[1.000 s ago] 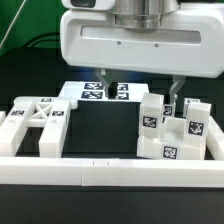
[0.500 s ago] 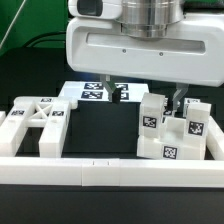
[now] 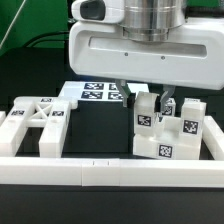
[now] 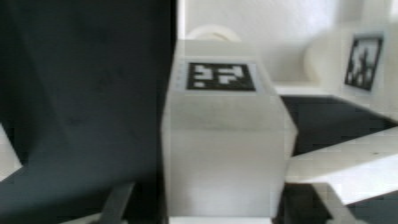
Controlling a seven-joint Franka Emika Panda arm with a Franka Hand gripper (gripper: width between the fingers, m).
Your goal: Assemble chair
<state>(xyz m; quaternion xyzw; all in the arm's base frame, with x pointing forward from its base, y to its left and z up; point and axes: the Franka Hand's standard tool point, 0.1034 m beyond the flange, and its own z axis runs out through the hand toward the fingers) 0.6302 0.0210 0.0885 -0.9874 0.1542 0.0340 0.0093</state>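
Chair parts sit on the dark tabletop [image 3: 95, 128]. The tall block [image 3: 147, 113], tagged on its face, stands directly under the pincer [image 3: 148, 100] and is pinched between its two fingers [image 3: 168, 101]. A stepped block [image 3: 168, 145] sits just below and beside the pincer. The X-braced frame [image 3: 35, 118] lies well apart from the pincer, toward the exterior view's left. In the wrist view the tall block fills the gap, the fingers are only dark slivers at the picture's edge, and the block's foot is cut off. The arm's white housing [image 3: 145, 45] hides whatever is behind it.
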